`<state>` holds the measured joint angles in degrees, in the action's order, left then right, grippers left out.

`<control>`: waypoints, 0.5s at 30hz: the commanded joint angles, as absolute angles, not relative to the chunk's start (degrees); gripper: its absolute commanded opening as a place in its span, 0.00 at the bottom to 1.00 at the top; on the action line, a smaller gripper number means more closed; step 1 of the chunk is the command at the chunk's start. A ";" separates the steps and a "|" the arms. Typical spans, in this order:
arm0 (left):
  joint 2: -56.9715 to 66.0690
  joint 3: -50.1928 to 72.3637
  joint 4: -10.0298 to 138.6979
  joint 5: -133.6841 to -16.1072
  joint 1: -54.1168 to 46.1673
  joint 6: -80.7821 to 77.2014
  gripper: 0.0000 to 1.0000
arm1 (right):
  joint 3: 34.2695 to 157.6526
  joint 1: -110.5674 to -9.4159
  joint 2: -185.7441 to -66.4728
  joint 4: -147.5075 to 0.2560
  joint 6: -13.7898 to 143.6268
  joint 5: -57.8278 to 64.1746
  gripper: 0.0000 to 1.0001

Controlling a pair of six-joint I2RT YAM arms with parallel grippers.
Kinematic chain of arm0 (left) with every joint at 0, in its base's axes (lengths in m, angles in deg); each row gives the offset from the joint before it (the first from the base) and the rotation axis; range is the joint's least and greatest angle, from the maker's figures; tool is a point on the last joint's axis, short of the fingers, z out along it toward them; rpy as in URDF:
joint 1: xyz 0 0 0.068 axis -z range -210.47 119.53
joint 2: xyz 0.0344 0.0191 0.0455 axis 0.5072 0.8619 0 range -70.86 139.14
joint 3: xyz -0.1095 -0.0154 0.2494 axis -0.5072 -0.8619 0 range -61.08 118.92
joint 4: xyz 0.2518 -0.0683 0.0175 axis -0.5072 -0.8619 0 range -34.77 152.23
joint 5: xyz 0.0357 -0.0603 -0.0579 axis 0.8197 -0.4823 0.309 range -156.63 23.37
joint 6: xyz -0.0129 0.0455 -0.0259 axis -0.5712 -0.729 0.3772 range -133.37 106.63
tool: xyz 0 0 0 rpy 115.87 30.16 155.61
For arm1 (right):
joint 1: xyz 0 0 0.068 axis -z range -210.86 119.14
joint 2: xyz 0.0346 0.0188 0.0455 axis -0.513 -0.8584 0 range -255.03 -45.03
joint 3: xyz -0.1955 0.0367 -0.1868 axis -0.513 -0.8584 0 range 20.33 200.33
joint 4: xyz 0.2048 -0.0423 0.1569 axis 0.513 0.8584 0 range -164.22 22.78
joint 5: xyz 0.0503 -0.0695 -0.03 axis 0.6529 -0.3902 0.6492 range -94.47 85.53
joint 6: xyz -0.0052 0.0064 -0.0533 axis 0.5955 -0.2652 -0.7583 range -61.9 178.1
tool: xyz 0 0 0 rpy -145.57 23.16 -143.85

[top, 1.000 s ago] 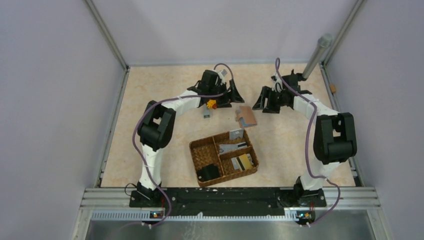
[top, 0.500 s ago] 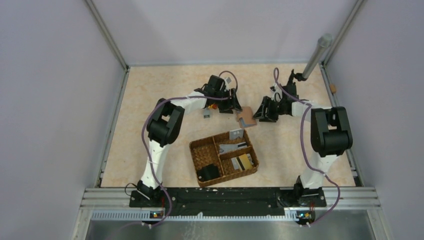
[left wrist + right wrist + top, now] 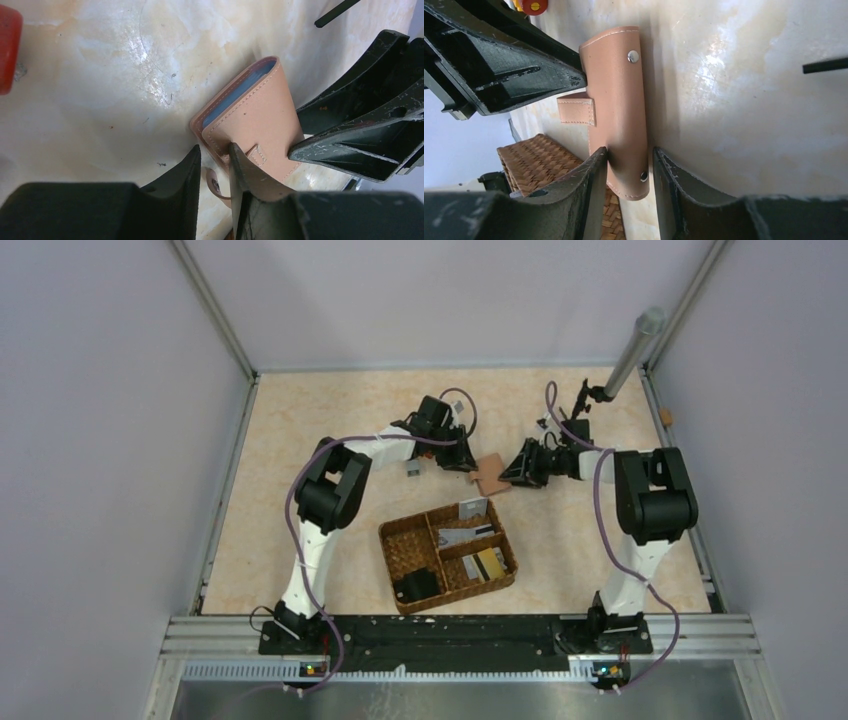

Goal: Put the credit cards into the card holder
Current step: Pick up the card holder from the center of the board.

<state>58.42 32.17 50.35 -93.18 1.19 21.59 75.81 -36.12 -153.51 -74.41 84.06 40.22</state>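
Observation:
The tan card holder (image 3: 490, 475) lies on the table between my two grippers, its blue inside showing along one edge (image 3: 240, 90). My left gripper (image 3: 214, 152) straddles its near corner and snap tab. One fingertip (image 3: 235, 157) touches the leather, and a small gap remains at the other. From the opposite side my right gripper (image 3: 630, 154) straddles the holder's end (image 3: 616, 90). Its left finger (image 3: 596, 160) touches and its right finger stands just off. The credit cards (image 3: 478, 532) lie in the woven basket (image 3: 400, 550), grey and gold ones among them.
The basket also holds a black blocky object (image 3: 417, 585). A small grey piece (image 3: 411, 469) and a red item (image 3: 7, 47) lie by the left gripper. A grey pole (image 3: 630, 350) leans at the back right. The two grippers' fingers are at opposite sides of the holder.
Both grippers have come in from either side onto the card holder and lowered. Their jaws have narrowed a lot around it. The holder has shifted slightly.

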 commanded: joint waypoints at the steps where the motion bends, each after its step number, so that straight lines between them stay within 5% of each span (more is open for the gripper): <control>1: 58.46 29.75 48.70 -89.95 1.35 20.29 0.28 | 74.57 -37.25 -155.03 -80.06 86.67 42.44 0.37; 6: 58.39 29.55 48.78 -89.43 1.47 20.38 0.25 | 73.94 -37.54 -154.19 -83.10 89.60 42.47 0.30; 10: 57.75 29.73 49.25 -88.94 1.48 20.62 0.25 | 73.77 -37.66 -152.44 -86.17 92.07 43.13 0.08; 15: 54.31 34.49 47.50 -86.02 1.19 19.44 0.45 | 74.03 -37.93 -148.05 -88.59 93.95 42.14 0.00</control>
<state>57.74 31.54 51.42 -91.82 1.12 21.77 73.56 -37.10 -153.45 -82.52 92.04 42.91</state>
